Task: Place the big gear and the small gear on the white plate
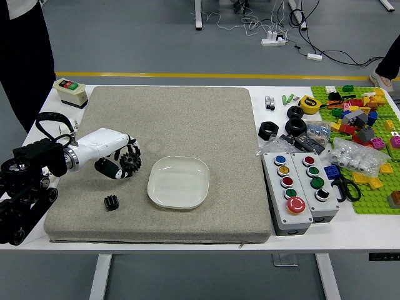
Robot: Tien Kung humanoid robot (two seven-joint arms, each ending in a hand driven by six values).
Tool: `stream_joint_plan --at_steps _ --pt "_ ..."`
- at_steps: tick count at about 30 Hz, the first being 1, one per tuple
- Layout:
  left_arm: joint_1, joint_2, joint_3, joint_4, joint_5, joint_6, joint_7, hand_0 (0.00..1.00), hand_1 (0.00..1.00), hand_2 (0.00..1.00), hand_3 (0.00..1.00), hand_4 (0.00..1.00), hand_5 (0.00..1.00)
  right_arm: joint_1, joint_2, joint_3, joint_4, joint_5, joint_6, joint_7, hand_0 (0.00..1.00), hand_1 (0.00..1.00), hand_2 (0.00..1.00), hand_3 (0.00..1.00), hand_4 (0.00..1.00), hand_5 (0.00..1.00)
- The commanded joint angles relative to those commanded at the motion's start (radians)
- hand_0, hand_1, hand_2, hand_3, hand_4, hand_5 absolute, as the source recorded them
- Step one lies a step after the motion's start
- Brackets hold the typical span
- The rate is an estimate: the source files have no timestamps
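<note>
My left robot hand (114, 142) pinches the big black toothed gear (130, 162) over the grey fabric mat (215, 119), left of the white rounded-square plate (179, 182). The small black ribbed gear (111, 202) lies on the mat, nearer me.

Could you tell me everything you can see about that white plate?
The glossy white plate is a shallow dish, square with rounded corners and a low raised rim, perhaps ceramic or plastic. It sits flat, holding nothing, on the thick grey-beige fabric mat, right of the small black gear; nothing else touches it.
</note>
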Motion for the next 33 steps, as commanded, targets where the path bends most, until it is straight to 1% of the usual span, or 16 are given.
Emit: stream_joint_plan --at_steps 1,4,6,7,9,11,12,13,18,19,23,24,25,30,31,33 --pt "0.001 0.0 0.005 -0.022 0.0 -0.002 0.003 0.254 0.359 0.414 0.478 0.123 0.002 0.0 0.0 0.0 0.0 0.001 0.0 0.0 0.73 0.756 0.808 0.693 0.869 0.686" --pt "0.004 -0.001 0.019 -0.096 0.0 -0.006 0.01 0.254 0.359 0.414 0.478 0.123 0.002 0.0 0.0 0.0 0.0 0.001 -0.001 0.001 0.73 0.756 0.808 0.693 0.869 0.686" --pt "0.002 -0.006 0.037 -0.154 0.0 -0.012 0.016 0.254 0.359 0.414 0.478 0.123 0.002 0.001 0.0 0.001 0.0 0.0 -0.001 0.001 0.73 0.756 0.808 0.693 0.869 0.686" --pt "0.002 -0.008 0.044 -0.186 0.0 -0.013 0.018 0.256 0.367 0.424 0.486 0.162 0.002 0.001 0.0 0.001 0.0 0.0 -0.001 0.001 0.73 0.756 0.807 0.692 0.869 0.685" --pt "-0.002 -0.014 0.063 -0.232 0.0 -0.015 0.021 0.256 0.367 0.424 0.486 0.162 0.002 0.001 -0.001 0.001 0.0 0.0 -0.001 0.001 0.73 0.756 0.807 0.692 0.869 0.685" --pt "-0.006 -0.019 0.078 -0.259 0.0 -0.016 0.023 0.256 0.367 0.424 0.486 0.162 0.002 0.001 -0.001 0.001 0.001 0.001 -0.001 0.001 0.73 0.756 0.807 0.692 0.869 0.685" --pt "-0.01 -0.022 0.089 -0.269 0.0 -0.016 0.024 0.26 0.38 0.438 0.501 0.251 0.002 0.001 -0.001 0.0 0.001 0.002 -0.001 0.001 0.73 0.756 0.807 0.69 0.868 0.685" --pt "-0.015 -0.026 0.105 -0.276 0.0 -0.016 0.024 0.26 0.38 0.438 0.501 0.251 0.002 0.001 -0.001 -0.001 0.001 0.003 -0.001 0.001 0.73 0.756 0.807 0.69 0.868 0.685" --pt "-0.033 -0.045 0.166 -0.252 0.0 -0.014 0.022 0.26 0.38 0.438 0.501 0.251 0.002 0.001 -0.002 -0.003 0.001 0.005 -0.002 0.002 0.73 0.756 0.807 0.69 0.868 0.685" --pt "-0.041 -0.053 0.187 -0.226 0.0 -0.008 0.02 0.281 0.426 0.489 0.536 0.617 0.099 0.001 -0.002 -0.005 0.001 0.005 -0.002 0.002 0.73 0.756 0.806 0.69 0.868 0.685" --pt "-0.061 -0.074 0.217 -0.145 0.0 0.006 0.017 0.281 0.426 0.489 0.536 0.617 0.099 0.003 -0.003 -0.008 0.001 0.007 -0.002 0.002 0.73 0.756 0.806 0.69 0.868 0.685" --pt "-0.063 -0.076 0.219 -0.137 0.0 0.007 0.017 0.281 0.426 0.489 0.536 0.617 0.099 0.003 -0.003 -0.009 0.001 0.008 -0.002 0.002 0.73 0.756 0.806 0.69 0.868 0.685" --pt "-0.068 -0.081 0.22 -0.118 0.0 0.005 0.018 0.314 0.499 0.544 0.574 0.824 0.176 0.004 -0.003 -0.01 0.001 0.007 -0.002 0.002 0.73 0.756 0.806 0.686 0.868 0.685" --pt "-0.072 -0.086 0.225 -0.089 0.0 0.01 0.017 0.314 0.499 0.544 0.574 0.824 0.176 0.004 -0.004 -0.008 0.001 0.008 -0.004 0.004 0.73 0.756 0.806 0.686 0.868 0.685" --pt "-0.072 -0.086 0.225 -0.088 0.0 0.012 0.017 0.365 0.612 0.7 0.768 0.998 0.363 0.004 -0.004 -0.008 0.001 0.006 -0.005 0.004 0.73 0.756 0.806 0.686 0.867 0.685" --pt "-0.072 -0.088 0.223 -0.085 0.0 0.013 0.017 0.365 0.612 0.7 0.768 0.998 0.363 0.004 -0.004 -0.008 0.0 0.006 -0.005 0.004 0.73 0.756 0.806 0.686 0.867 0.685"
